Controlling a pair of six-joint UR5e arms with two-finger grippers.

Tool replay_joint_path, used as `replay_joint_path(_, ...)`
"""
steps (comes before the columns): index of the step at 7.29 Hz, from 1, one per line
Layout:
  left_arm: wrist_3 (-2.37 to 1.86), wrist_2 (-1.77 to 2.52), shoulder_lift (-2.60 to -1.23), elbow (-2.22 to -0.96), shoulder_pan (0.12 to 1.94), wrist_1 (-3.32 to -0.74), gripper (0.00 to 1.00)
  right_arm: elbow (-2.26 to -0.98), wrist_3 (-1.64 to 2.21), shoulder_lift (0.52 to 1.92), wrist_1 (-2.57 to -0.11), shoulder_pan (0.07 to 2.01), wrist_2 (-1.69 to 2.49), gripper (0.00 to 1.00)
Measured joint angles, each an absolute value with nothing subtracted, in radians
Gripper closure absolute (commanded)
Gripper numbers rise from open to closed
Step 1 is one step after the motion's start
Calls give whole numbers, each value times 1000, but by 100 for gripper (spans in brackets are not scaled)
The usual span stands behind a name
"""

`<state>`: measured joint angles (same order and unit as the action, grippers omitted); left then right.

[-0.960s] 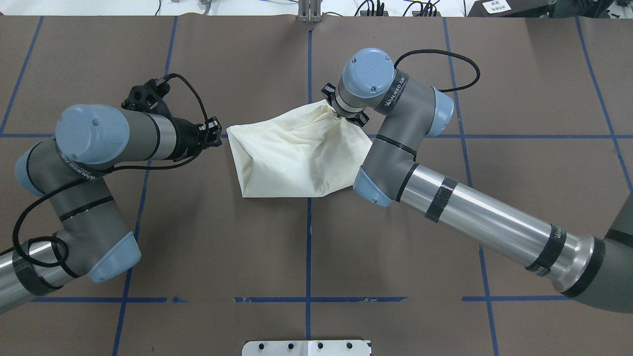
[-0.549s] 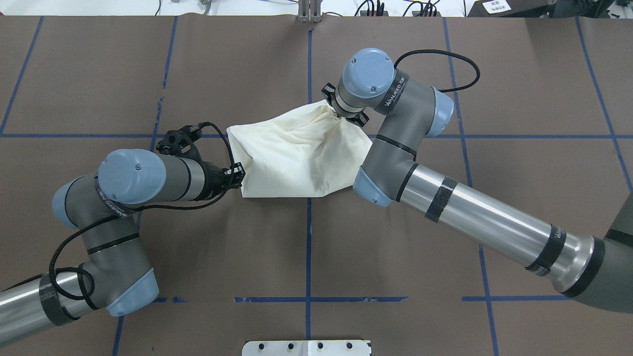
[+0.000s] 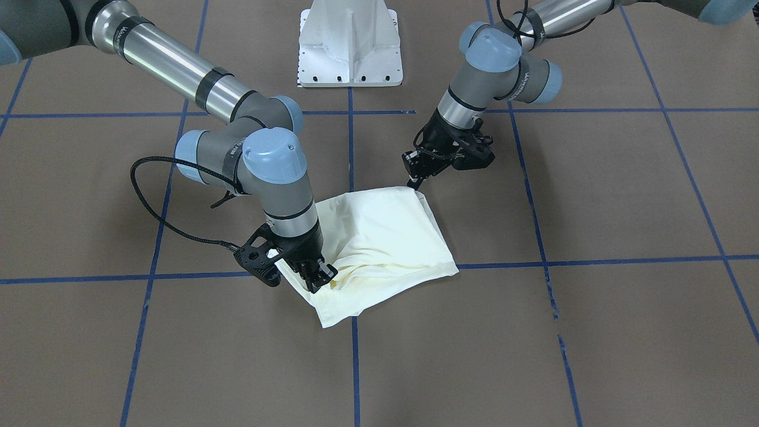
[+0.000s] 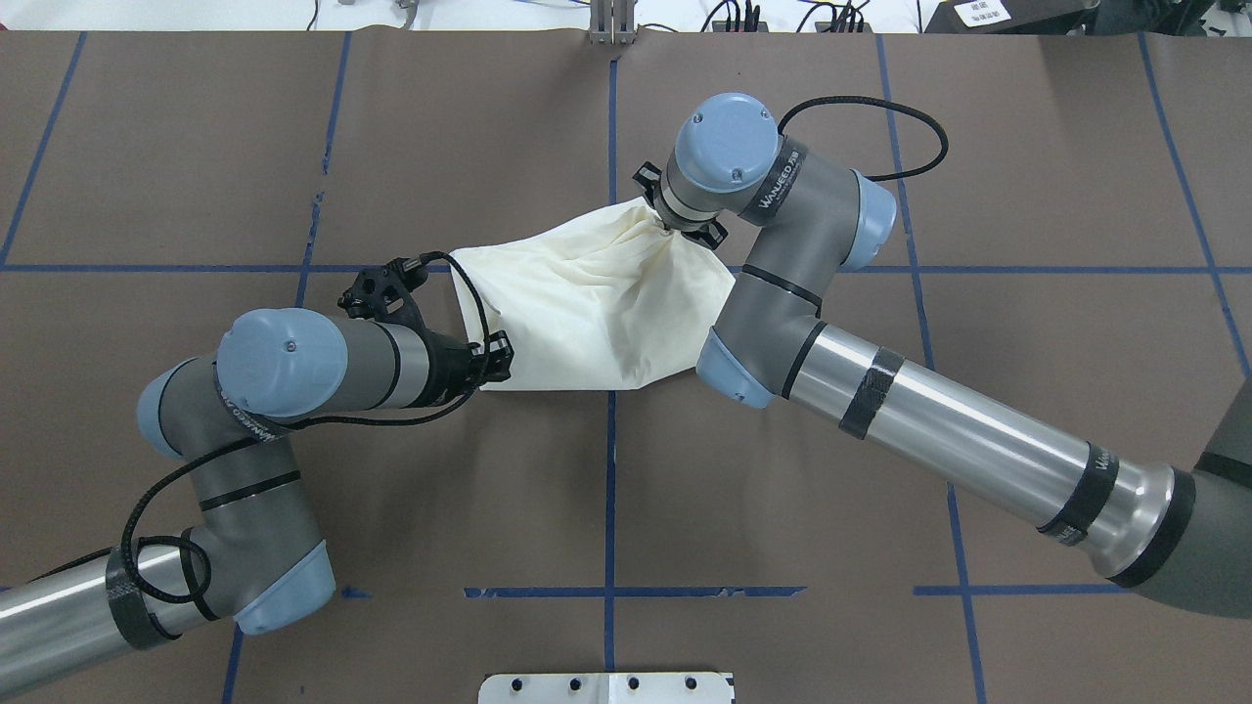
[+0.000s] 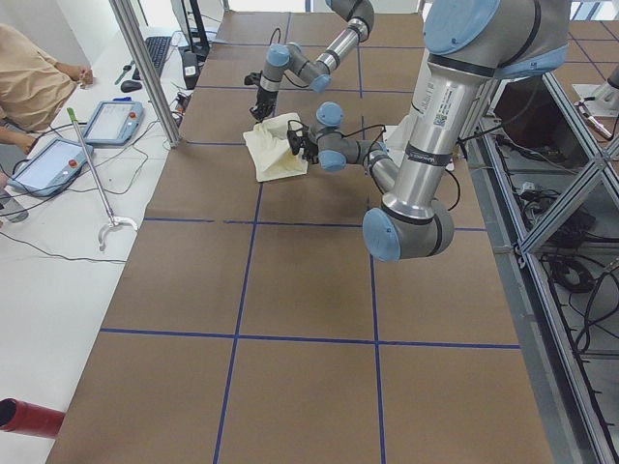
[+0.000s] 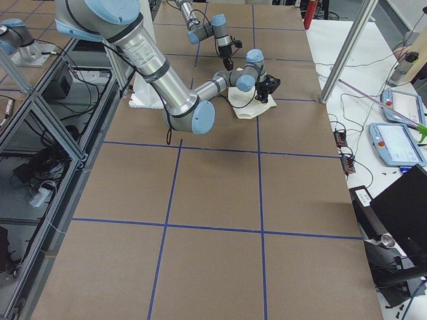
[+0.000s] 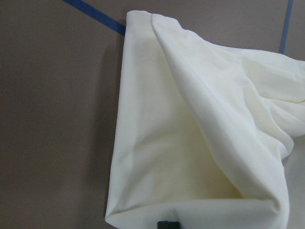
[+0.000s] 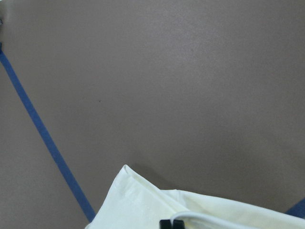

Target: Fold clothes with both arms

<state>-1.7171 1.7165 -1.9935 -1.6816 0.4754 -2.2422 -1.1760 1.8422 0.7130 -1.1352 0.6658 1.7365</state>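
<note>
Shirt (image 3: 385,237) in right pincer (image 3: 318,277) (seemingly clamped)

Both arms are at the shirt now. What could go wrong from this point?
1. The right gripper pinches a bunched peak of the shirt, with creases fanning out from it. Pulling may drag the whole garment or fold the wrinkles in.
2. The left gripper sits at the very corner, where the left wrist view shows overlapping layers. Its jaws might catch only the top layer, or slip off. Whether they are open or shut is not clear.
</note>
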Motion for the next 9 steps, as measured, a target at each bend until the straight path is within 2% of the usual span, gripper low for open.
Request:
replay_joint_path(6,-1719,1717,-1976,-1720,374,-2272,100,-1177,1841,712,-1135,667,1735,100)
replay_joint_path(9,-1716,1716,-1854,-1851,372,-2273,100,-1177,1841,713,-1135,667,1732,100)
